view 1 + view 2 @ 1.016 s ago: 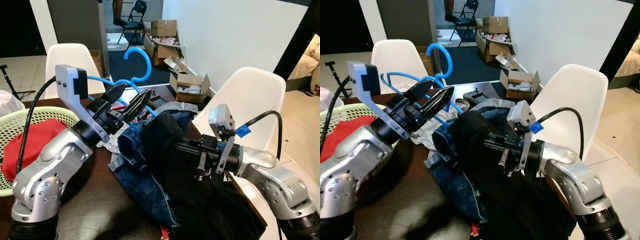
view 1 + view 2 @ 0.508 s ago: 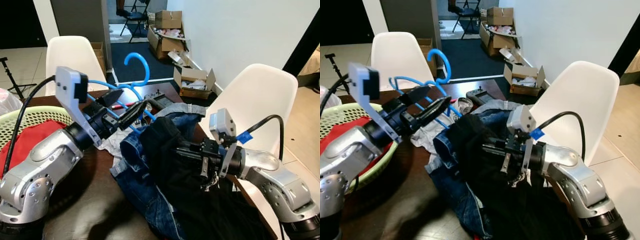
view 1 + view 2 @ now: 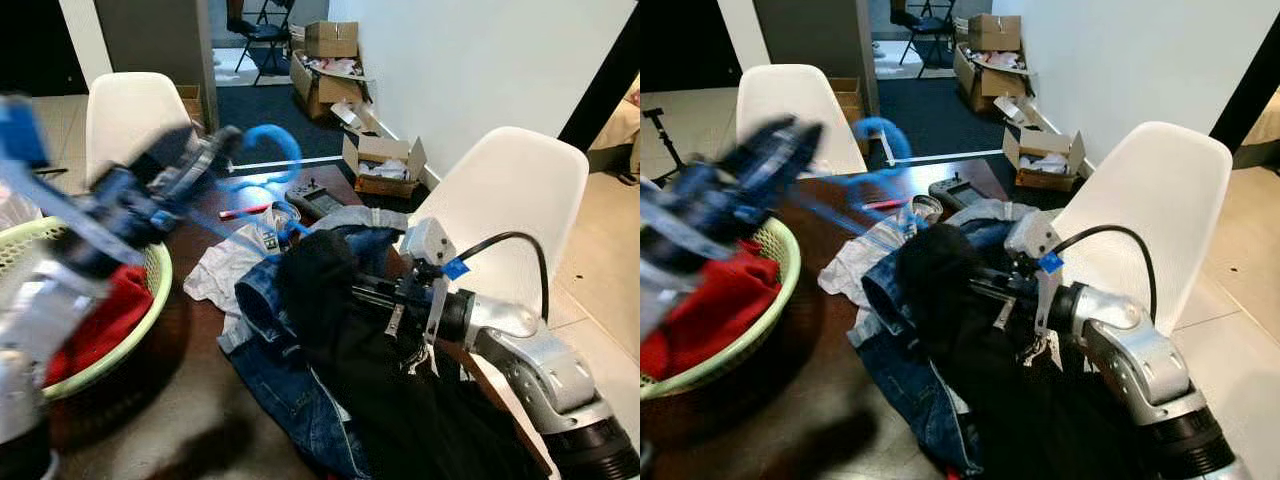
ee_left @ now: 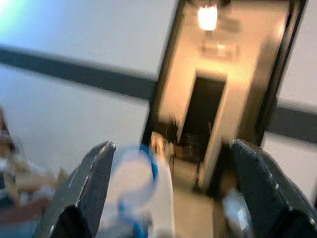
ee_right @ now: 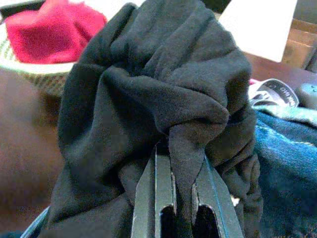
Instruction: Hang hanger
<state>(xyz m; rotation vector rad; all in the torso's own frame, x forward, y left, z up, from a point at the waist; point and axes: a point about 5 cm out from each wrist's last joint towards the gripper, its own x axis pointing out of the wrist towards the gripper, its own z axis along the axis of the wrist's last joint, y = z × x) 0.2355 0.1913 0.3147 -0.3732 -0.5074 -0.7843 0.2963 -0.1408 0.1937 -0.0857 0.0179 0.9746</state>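
The blue hanger point(image 3: 262, 150) is a blur above the table's far side, clear of my left gripper point(image 3: 200, 160), which is itself smeared by motion. In the left wrist view the two fingers point(image 4: 94, 188) stand wide apart and the hanger's hook point(image 4: 141, 198) shows low between them. They do not grip it. My right gripper point(image 3: 368, 295) reaches in from the right and is shut on a black garment point(image 3: 320, 270). In the right wrist view a fold of the black cloth point(image 5: 158, 74) is pinched between its fingers point(image 5: 154, 188).
Blue jeans point(image 3: 280, 380) and a white cloth point(image 3: 225, 270) lie under the black garment on the dark table point(image 3: 170, 400). A green basket point(image 3: 155, 290) holds red cloth point(image 3: 110, 310) at left. White chairs point(image 3: 510, 190) stand at right and behind. Cardboard boxes point(image 3: 380, 160) litter the floor.
My left arm has swung fast up and to the left without the hanger, and now blurs. The right gripper keeps its hold on the black garment. The camera has shifted slightly.
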